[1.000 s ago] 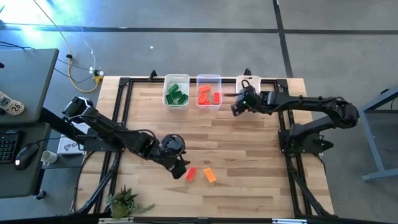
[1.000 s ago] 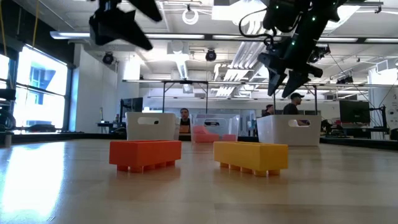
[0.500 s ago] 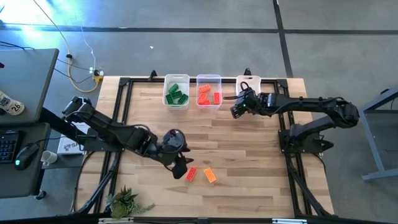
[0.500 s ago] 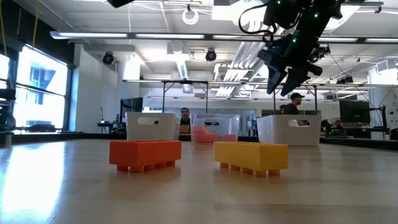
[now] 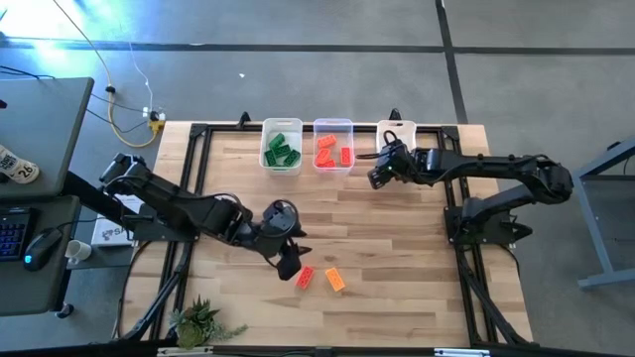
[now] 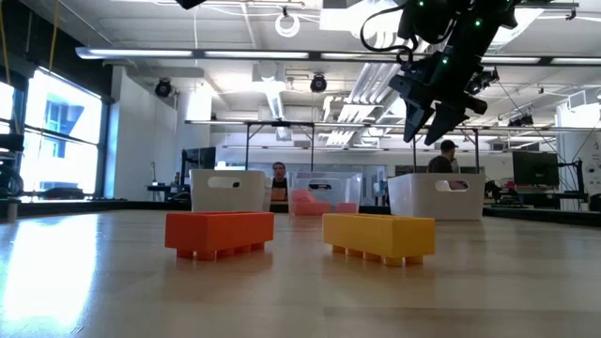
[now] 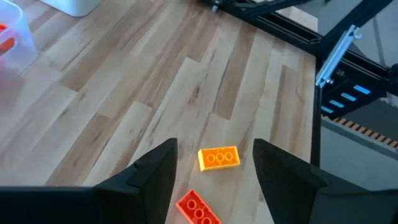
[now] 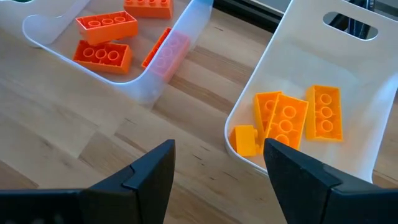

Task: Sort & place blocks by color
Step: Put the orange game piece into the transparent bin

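Two blocks lie flat on the table near its near edge: a red one (image 5: 305,277) (image 7: 198,208) and an orange one (image 5: 335,280) (image 7: 219,157). My left gripper (image 5: 290,266) (image 7: 214,163) is open and hovers just left of and above them, empty. My right gripper (image 5: 377,175) (image 8: 217,163) is open and empty, hanging in the air (image 6: 430,117) by the far bins, between the red bin and the orange bin. Green blocks (image 5: 283,152) lie in the left bin, red blocks (image 8: 102,54) in the middle bin, orange blocks (image 8: 292,118) in the right bin.
Three small bins stand in a row at the far edge: green bin (image 5: 282,145), red bin (image 5: 333,145), orange bin (image 5: 397,135). Black frame rails (image 5: 198,149) run along the table's sides. A small plant (image 5: 198,322) sits at the near left corner.
My left gripper has risen a little, staying open. My right gripper has stayed still near the orange bin. The two loose blocks have not moved.
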